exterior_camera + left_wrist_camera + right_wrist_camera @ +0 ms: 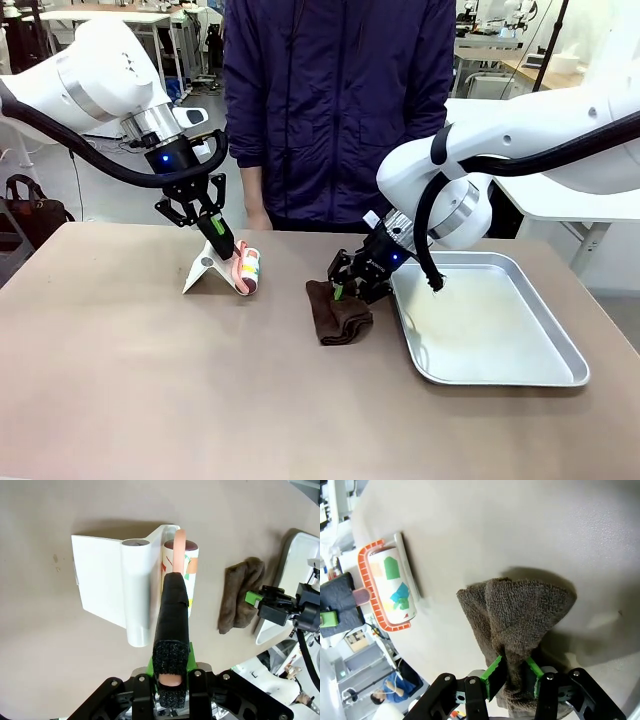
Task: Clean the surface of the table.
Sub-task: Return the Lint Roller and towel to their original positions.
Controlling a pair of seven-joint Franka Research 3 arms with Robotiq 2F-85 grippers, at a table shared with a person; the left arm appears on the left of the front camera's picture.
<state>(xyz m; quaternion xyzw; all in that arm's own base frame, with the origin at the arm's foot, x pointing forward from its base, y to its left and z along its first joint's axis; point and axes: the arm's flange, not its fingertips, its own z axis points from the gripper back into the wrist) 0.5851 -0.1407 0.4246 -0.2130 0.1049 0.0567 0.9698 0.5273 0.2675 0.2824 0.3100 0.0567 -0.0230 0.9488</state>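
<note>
While the wide, matte brownish-tan table [150, 390] spread flat beneath both arms, its top lay directly under the fingers of each gripper. Near the middle of the table, toward its far edge, the left gripper [222, 245] was clenched on the foam-wrapped pink handle of a lint roller [247, 270] with a white, colour-patched roll, and that roll rested on the tabletop. Just beside the roller, touching it on the left, a white plastic roller cover [203, 270] sat on the table. To the right of the roller and apart from it, the right gripper [342, 290] pinched a dark brown folded terry cloth [340, 318] between its green pads [495, 672], the cloth's loose end lying on the surface. A shiny rectangular metal tray [560, 375] sat toward the table's right edge, just beside the cloth. Beyond the far edge stood a person in a dark blue jacket [335, 100].
</note>
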